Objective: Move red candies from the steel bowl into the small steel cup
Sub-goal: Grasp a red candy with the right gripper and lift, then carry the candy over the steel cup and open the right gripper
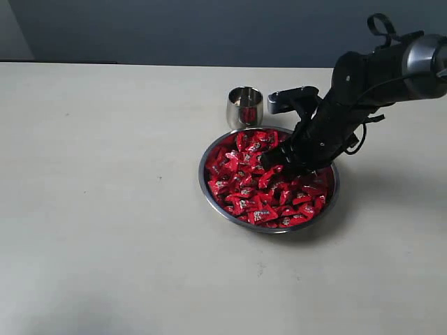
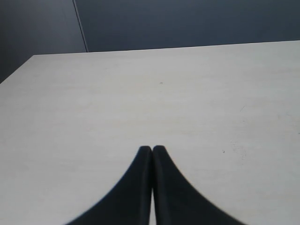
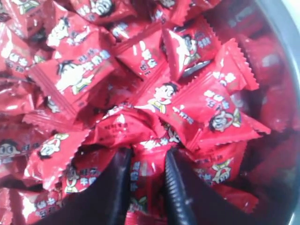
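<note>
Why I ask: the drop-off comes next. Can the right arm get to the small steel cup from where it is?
Probably yes: the small steel cup stands just beyond the steel bowl, near the right gripper, with nothing standing in the way.

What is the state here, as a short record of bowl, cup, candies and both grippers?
bowl: wide shiny steel bowl on the pale table, heaped with small red-wrapped candies
cup: small shiny steel cup upright beside the bowl's rim, red showing inside
right arm: right gripper down in the bowl, fingers either side of one candy; grip unclear
left arm: left gripper fingers together, over bare table
</note>
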### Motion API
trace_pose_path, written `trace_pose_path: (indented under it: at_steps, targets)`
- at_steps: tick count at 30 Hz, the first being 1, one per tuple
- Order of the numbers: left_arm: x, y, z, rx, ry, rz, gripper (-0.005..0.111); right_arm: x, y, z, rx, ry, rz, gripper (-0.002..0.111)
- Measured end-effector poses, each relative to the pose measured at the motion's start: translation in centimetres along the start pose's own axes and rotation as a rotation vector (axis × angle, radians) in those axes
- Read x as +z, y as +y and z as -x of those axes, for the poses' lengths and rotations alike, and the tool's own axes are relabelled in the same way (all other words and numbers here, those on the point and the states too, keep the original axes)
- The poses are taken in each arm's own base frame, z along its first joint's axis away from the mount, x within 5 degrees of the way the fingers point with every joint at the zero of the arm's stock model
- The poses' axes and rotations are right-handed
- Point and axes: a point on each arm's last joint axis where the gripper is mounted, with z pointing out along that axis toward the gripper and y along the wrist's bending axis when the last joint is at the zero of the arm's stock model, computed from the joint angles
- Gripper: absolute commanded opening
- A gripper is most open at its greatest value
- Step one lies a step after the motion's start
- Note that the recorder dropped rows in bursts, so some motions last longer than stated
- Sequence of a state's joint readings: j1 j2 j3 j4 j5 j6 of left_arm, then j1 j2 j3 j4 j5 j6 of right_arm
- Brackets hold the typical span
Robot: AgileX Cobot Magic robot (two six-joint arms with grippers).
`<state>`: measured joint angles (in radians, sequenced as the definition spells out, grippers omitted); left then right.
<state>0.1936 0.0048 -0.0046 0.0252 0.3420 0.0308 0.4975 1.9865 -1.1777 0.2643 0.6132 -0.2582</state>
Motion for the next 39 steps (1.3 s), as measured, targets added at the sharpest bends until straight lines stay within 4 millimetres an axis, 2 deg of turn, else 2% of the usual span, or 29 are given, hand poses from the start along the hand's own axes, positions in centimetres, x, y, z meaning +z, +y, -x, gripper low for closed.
trace_pose_path:
  at_steps: [4,6,7,11,18,21,24,31,35,39]
  targets:
    - [0.0,0.0,0.0,0.000,0.000,0.000,0.000,-0.6,0.1,0.1,-0.002,-0.015,-0.001,-0.001]
    - [0.0,0.0,0.0,0.000,0.000,0.000,0.000,-1.9,0.3,0.6,-0.009,-0.045,0.001,-0.001]
    - [0.0,0.0,0.0,0.000,0.000,0.000,0.000,-3.4,0.5,1.1,-0.017,-0.075,0.004,-0.001]
    - [0.0,0.0,0.0,0.000,0.000,0.000,0.000,-6.0,1.0,2.3,-0.027,-0.145,0.010,-0.001]
    - [0.0,0.0,0.0,0.000,0.000,0.000,0.000,-9.6,1.4,6.0,-0.053,-0.293,0.006,-0.001]
    - [0.0,0.0,0.0,0.000,0.000,0.000,0.000,-10.3,1.5,8.1,-0.060,-0.340,0.008,-0.001]
    - [0.0,0.0,0.0,0.000,0.000,0.000,0.000,-10.3,1.4,10.4,-0.069,-0.357,0.013,-0.001]
    - [0.0,0.0,0.0,0.000,0.000,0.000,0.000,-7.5,0.7,14.4,-0.088,-0.337,-0.002,-0.001]
    - [0.0,0.0,0.0,0.000,0.000,0.000,0.000,-5.9,0.4,15.4,-0.085,-0.314,0.000,-0.001]
    - [0.0,0.0,0.0,0.000,0.000,0.000,0.000,-3.9,0.2,15.5,-0.075,-0.277,0.010,-0.001]
